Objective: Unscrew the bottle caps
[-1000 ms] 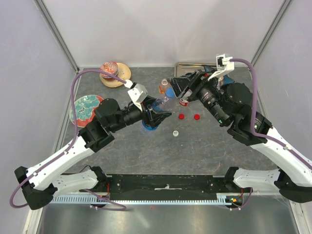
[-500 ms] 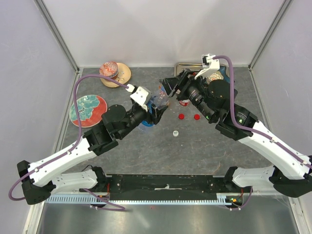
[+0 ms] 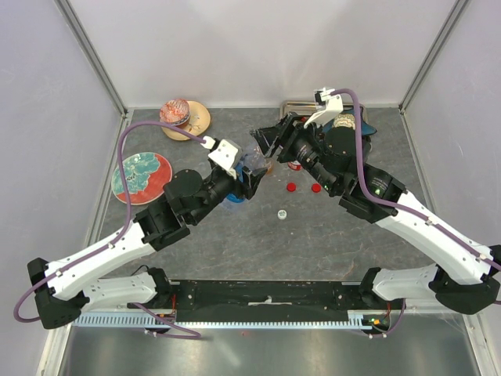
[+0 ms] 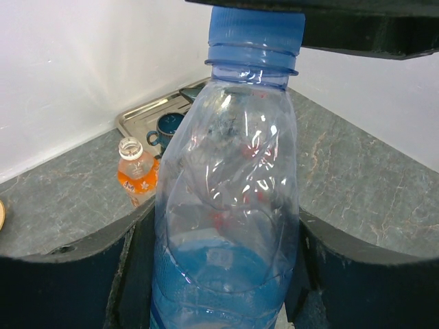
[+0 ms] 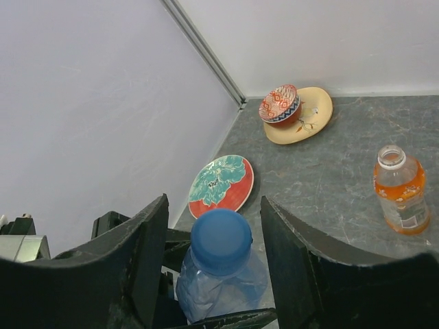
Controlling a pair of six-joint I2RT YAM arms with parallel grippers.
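My left gripper [image 3: 246, 182] is shut on the lower body of the blue-tinted bottle [image 4: 226, 205] and holds it up off the table. Its blue cap [image 5: 221, 240] is still screwed on. My right gripper [image 5: 214, 255] is open, with its fingers [image 5: 147, 253] on either side of the cap and a gap on both sides. The orange-labelled bottle [image 5: 401, 188] stands uncapped on the table behind. Two red caps [image 3: 290, 187] and a white cap [image 3: 282, 212] lie loose on the table. The red-labelled bottles are mostly hidden behind the right arm.
A teal and red plate [image 3: 141, 176] lies at the left. A patterned bowl [image 3: 175, 111] sits on a yellow plate [image 5: 312, 116] at the back left. A metal tray [image 4: 147, 113] holding a blue cup [image 4: 166, 129] stands at the back right.
My left gripper has moved the blue bottle slightly back. My right gripper has swung left and come down around the blue cap.
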